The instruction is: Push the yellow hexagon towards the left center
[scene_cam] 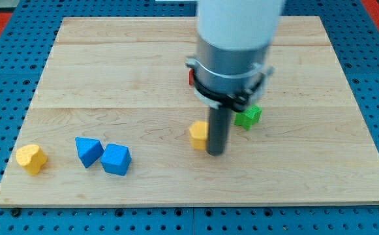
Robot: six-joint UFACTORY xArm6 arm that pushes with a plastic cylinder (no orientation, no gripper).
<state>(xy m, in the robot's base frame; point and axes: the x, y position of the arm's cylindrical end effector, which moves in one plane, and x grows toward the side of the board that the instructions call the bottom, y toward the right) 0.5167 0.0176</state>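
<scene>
Wooden board [111, 65] on blue pegboard [6, 52]. Near the board's middle, slightly toward its bottom edge, my tip [216, 154] touches the right side of the yellow hexagon [199, 135]; being a bare rod, it grips nothing. A green block [248, 117] sits just right of the rod, and a red block [192, 76] peeks from behind the arm. Toward the bottom-left corner lie a yellow heart-like block [31, 158] and two blue blocks [88, 151] [116, 159].

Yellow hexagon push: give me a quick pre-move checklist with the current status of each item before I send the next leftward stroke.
1. My tip sits on the view's right side of the yellow hexagon: ok.
2. Tip touching the hexagon: cannot tell, they look adjacent.
3. Path straight left across the board: ok, no block in line.
4. Two blue blocks and the yellow heart-like block lie lower left, off the line: ok.
5. Green block behind the tip, out of the stroke: ok.
6. Red block identity: cannot tell, mostly hidden by the arm.
</scene>
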